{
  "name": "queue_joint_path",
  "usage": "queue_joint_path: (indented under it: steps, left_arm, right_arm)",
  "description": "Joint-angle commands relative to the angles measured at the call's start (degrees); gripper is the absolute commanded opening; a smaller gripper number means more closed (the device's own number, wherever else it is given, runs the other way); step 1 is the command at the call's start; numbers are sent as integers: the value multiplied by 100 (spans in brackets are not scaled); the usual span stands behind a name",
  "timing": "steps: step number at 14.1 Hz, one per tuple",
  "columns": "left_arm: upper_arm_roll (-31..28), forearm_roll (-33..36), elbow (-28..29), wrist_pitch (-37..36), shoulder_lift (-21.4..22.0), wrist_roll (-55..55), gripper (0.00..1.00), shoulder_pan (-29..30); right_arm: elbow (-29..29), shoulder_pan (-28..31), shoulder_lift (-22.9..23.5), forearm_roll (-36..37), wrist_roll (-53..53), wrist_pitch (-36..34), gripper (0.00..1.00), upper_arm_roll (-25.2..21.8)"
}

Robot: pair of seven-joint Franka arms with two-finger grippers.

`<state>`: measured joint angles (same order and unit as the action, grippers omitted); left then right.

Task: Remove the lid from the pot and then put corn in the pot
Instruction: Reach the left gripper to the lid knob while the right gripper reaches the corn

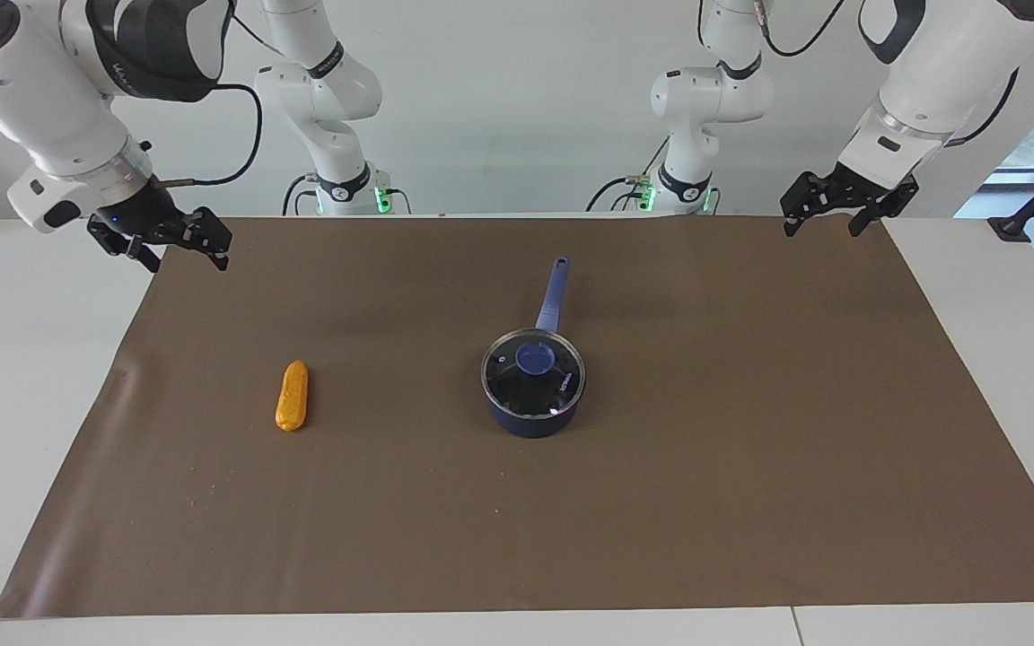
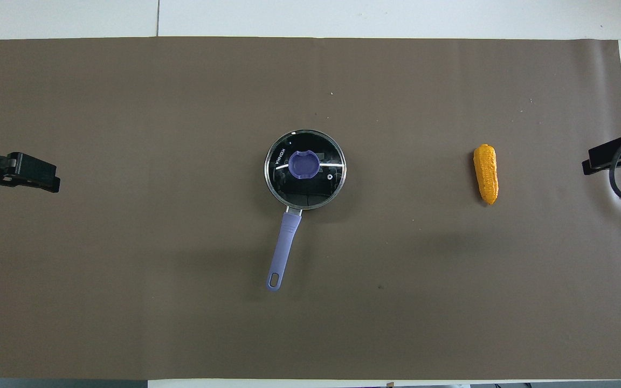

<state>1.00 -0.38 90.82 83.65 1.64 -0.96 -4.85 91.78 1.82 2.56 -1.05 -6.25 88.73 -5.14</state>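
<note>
The lid (image 1: pixel 533 361) (image 2: pixel 305 168) is a round clear glass disc with a metal rim and a blue knob at its centre. It sits closed on the pot (image 1: pixel 532 414) (image 2: pixel 283 250), a small dark blue saucepan near the middle of the brown mat (image 1: pixel 750 467) (image 2: pixel 127 269). The pot's long handle points toward the robots. What the pot holds cannot be read through the glass.

The corn (image 1: pixel 293 396) (image 2: pixel 486 173) is an orange-yellow cob with a bumpy surface. It lies flat on the mat, well apart from the pot, toward the right arm's end of the table, lengthwise toward the robots.

The left gripper (image 1: pixel 827 220) (image 2: pixel 25 175) hangs over the mat's edge at the left arm's end, fingers spread, holding nothing. The right gripper (image 1: pixel 185 256) (image 2: pixel 607 160) hangs over the mat's edge at the right arm's end, fingers spread, holding nothing. Both grippers are well apart from pot and corn.
</note>
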Motion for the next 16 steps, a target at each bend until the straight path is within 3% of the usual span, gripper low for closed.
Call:
queue_joint_path:
  steps: [1,6,9,10,12,14,16]
  left_arm:
    - [-21,-67,50,11,73,-80,100,-16]
    - [-3,-67,173,37,143,-97,100,-34]
    - [58,-172,183,695,38,-622,100,-356]
    - [76,-329,95,810,-171,-904,100,-603]
    - [76,-453,-422,829,-855,-1361,100,-1174]
    - [59,-533,-1473,811,-1995,-1896,100,-1858]
    - [76,-542,-2180,933,-2780,-2285,100,-2264]
  right_arm:
    - [77,55,-98,-89,28,-57,100,48]
    - [85,55,-98,-89,28,-57,100,57]
    - [85,21,-106,-106,19,-67,100,100]
    - [207,-23,-133,-115,-68,125,100,170]
    - [856,-67,-255,-168,-209,1221,100,180]
    - [1323,-269,-107,-203,-184,1890,100,180]
    - [1902,-480,51,-212,-166,2978,100,180]
